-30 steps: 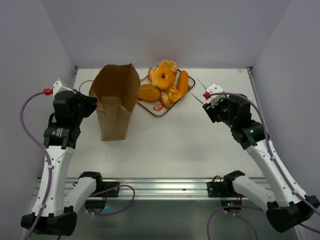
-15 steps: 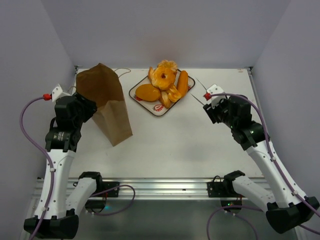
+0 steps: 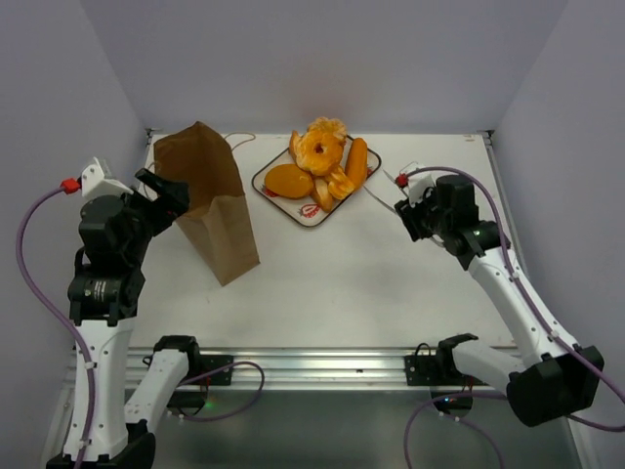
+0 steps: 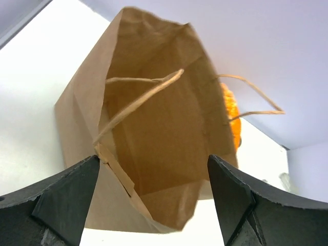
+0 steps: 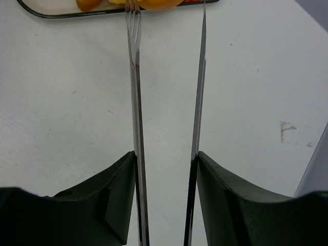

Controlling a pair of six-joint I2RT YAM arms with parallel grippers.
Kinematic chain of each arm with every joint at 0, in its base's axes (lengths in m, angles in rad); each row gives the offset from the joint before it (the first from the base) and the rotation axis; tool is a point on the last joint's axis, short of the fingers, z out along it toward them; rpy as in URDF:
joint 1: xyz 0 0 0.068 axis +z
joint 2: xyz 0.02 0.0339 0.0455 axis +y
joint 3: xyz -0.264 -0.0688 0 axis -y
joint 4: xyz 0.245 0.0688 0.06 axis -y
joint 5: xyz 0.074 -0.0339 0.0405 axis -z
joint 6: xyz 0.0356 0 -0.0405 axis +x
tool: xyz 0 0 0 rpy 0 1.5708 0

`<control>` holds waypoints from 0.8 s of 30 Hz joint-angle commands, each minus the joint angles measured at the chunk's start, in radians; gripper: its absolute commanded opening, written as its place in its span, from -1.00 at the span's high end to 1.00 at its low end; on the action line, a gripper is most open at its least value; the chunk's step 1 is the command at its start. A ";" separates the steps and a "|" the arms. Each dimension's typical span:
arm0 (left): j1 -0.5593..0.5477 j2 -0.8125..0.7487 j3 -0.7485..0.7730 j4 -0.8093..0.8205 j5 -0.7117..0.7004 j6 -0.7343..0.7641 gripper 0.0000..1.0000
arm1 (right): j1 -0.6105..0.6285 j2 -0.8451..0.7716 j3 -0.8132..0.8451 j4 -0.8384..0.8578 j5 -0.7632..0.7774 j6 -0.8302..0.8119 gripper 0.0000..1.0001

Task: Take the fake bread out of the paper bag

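Note:
The brown paper bag stands upright at the left of the table, its mouth facing my left gripper. The left wrist view looks into the paper bag: only bare paper and cord handles show inside. My left gripper is open, its fingers apart on either side of the bag's mouth, not touching it. The fake bread is piled glossy and orange on the white tray. My right gripper carries long thin metal tongs and is open, nothing between them, pointing at the tray's edge and the bread.
White walls close in the table on the left, back and right. A metal rail with the arm bases runs along the near edge. Bare table lies between the bag and the right arm.
The bag has settled from leaning right to standing upright. My left gripper has opened, let go of the bag and drawn back left. The right gripper has come down a little.

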 commanded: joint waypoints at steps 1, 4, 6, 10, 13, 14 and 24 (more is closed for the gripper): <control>0.007 -0.025 0.055 0.048 0.173 0.096 -0.79 | -0.059 0.072 0.036 -0.013 -0.059 0.045 -0.03; 0.007 -0.040 0.052 0.097 0.316 0.135 -0.86 | -0.112 0.155 0.038 -0.013 -0.106 0.067 -0.02; 0.007 -0.048 0.045 0.115 0.367 0.152 -0.89 | -0.147 0.228 0.037 -0.013 -0.151 0.079 -0.02; -0.022 -0.085 0.005 0.163 0.458 0.176 -0.92 | -0.170 0.339 0.012 -0.004 -0.204 0.094 -0.02; -0.039 -0.122 -0.014 0.163 0.466 0.201 -0.93 | -0.170 0.379 -0.012 0.028 -0.201 0.104 -0.04; -0.050 -0.137 -0.029 0.163 0.466 0.205 -0.93 | -0.172 0.388 -0.014 0.028 -0.200 0.095 -0.05; -0.073 -0.229 -0.152 0.178 0.512 0.169 -0.93 | -0.173 0.412 -0.048 -0.016 -0.185 0.018 -0.31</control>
